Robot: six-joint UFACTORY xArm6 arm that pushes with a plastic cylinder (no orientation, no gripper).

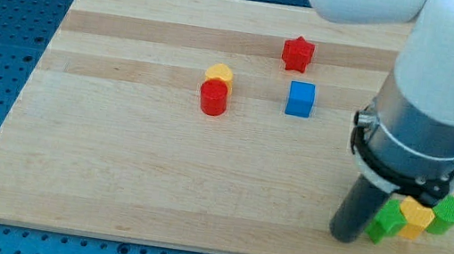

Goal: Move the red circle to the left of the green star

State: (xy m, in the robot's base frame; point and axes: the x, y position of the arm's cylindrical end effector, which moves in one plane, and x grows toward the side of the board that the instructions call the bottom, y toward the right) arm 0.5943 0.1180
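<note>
Plainly, the red circle sits a little left of the frame's centre on the wooden surface, touching a yellow block just above it, and well apart from my tip, which rests at the lower right. No claw shows; the arm ends in a bare dark rod holding nothing. My tip stands just left of a green block, probably the green star, though the rod and arm body hide part of it. Beside that lie a second yellow block and a further green block, both partly covered. A red star and a blue cube lie toward the upper centre.
</note>
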